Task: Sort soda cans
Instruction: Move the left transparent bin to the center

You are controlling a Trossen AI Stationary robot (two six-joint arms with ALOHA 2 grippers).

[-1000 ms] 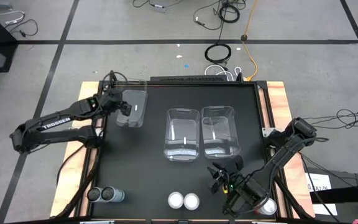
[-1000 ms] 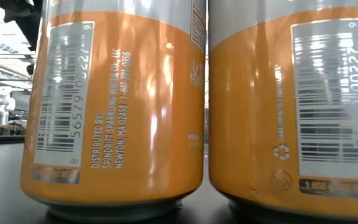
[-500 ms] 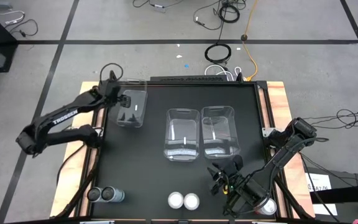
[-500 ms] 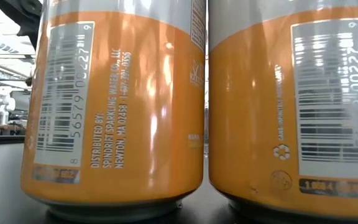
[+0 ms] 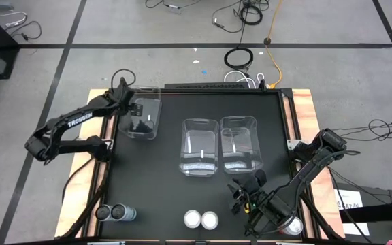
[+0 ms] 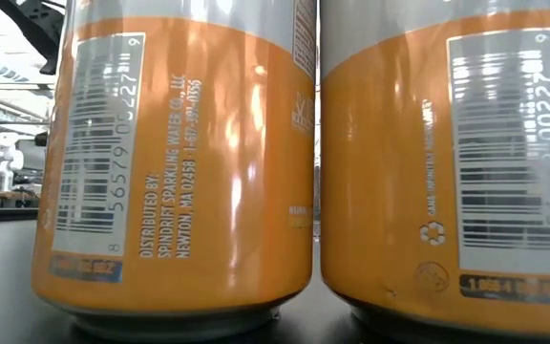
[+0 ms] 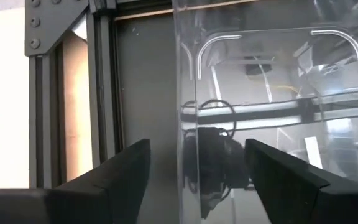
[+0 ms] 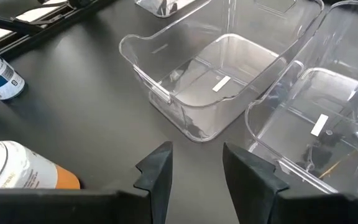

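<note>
**Presently unsorted: five cans outside the bins, both grippers empty**

Presently, three clear rectangular plastic bins are seen on the black table [image 5: 148, 177], and every place below is given from the middle bin [image 5: 199, 146]. A second bin [image 5: 240, 143] is set just beside it on the right, and the third bin [image 5: 143, 117] is placed apart from it, towards the far left corner. No can is seen in any of them.

The two silver-topped orange cans [image 5: 201, 219] are stood upright on the near side of the middle bin, by the table's front edge, and are touching each other; in the low view their barcoded sides [image 6: 175, 162] are shown. The two dark grey cans [image 5: 113, 213] are placed side by side well to the near left of the middle bin. One silver can top [image 5: 292, 226] is glimpsed to the near right, partly hidden under the right arm; its side colour cannot be told.

The left gripper [image 5: 132, 110] is held at the left wall of the third bin. Its fingers [image 7: 120, 171] are spread apart, with that clear wall stood between them and nothing clamped.

The right gripper [image 5: 240, 194] is hung to the near right of the middle bin, well above bare table. Its fingers [image 8: 157, 168] are parted and nothing is grasped; an orange can [image 8: 27, 168] is seen off to one side.
</note>
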